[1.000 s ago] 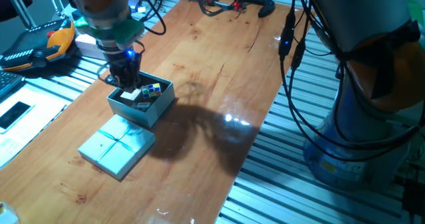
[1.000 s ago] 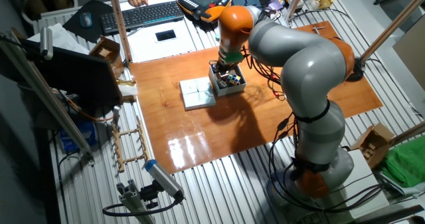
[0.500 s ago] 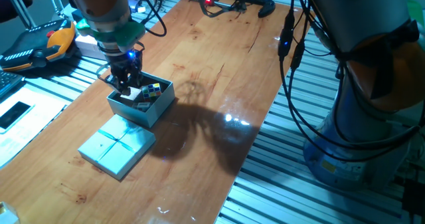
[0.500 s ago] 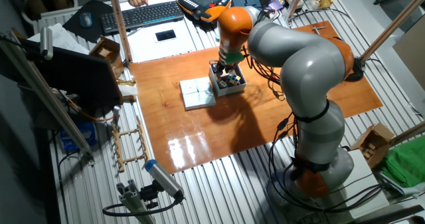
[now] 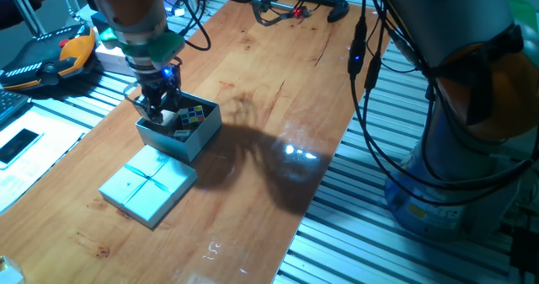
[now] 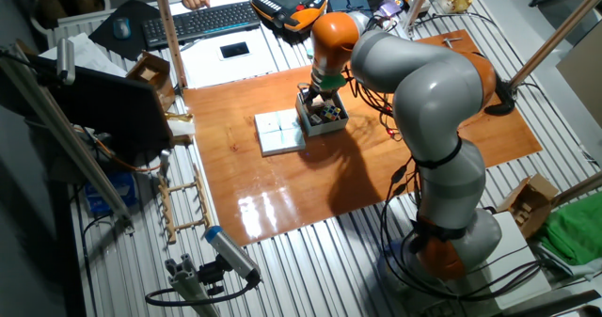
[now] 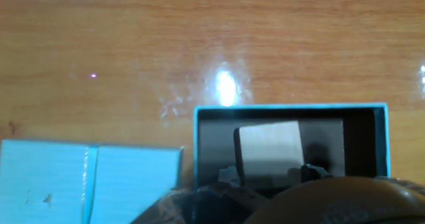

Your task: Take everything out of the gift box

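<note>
A robot arm reaches down over a wooden table [image 5: 278, 90], its gripper [image 5: 158, 109] lowered into the far-left corner of an open pale blue gift box [image 5: 192, 139]. The box sits toward the left side of the table. Its matching lid [image 5: 148, 184], marked with a ribbon cross, lies flat on the wood just beside the box on the near side.

In the hand view, a pale tan block [image 7: 269, 151] fills the space between the two dark fingertips [image 7: 229, 176], inside the box's brownish interior. The jaws are at the block's sides, partly open to about its width, though whether they grip it firmly or only bracket it cannot be told for certain. The block appears to be within the box walls, not yet lifted clear.

A multicoloured puzzle cube [image 5: 195, 114] rests in the right part of the box, just beside the gripper but not touching it. Other small dark items lie near it, too small to identify.

The step in hand seems to be taking out the first item, the tan block. The next move likely calls for making sure of the grip on the block, then a straight lift until the block clears the rim, then a carry sideways to bare wood, away from the lid, before releasing. The cube and remaining pieces would follow.
</note>
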Available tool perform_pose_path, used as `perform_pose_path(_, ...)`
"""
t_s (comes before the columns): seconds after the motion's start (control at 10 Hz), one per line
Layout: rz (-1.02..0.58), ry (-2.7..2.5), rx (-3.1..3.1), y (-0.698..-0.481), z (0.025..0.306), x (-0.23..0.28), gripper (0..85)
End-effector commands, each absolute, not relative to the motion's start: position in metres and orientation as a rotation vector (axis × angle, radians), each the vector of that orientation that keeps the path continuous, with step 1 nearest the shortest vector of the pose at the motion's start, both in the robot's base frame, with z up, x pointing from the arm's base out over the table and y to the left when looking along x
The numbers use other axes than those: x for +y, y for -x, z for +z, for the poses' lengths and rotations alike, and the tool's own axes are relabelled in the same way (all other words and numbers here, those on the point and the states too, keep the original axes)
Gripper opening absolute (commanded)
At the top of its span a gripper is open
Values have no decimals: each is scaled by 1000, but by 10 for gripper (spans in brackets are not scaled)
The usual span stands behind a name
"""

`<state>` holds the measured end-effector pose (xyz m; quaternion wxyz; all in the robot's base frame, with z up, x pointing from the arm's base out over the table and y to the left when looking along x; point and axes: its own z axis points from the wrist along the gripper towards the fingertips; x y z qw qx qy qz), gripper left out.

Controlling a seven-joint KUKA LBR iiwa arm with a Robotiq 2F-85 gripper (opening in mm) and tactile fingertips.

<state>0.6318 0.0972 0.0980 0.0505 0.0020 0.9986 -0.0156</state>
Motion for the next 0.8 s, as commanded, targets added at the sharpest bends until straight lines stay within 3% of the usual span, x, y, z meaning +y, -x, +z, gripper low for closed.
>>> perform_pose_path(0.0,-41,-13,3041,-634,96,94,577)
perform_pose_path(0.2,-37,-35,3042,-637,90,94,687)
perform_pose_path(0.7,-35,-35,3038,-643,77,93,727)
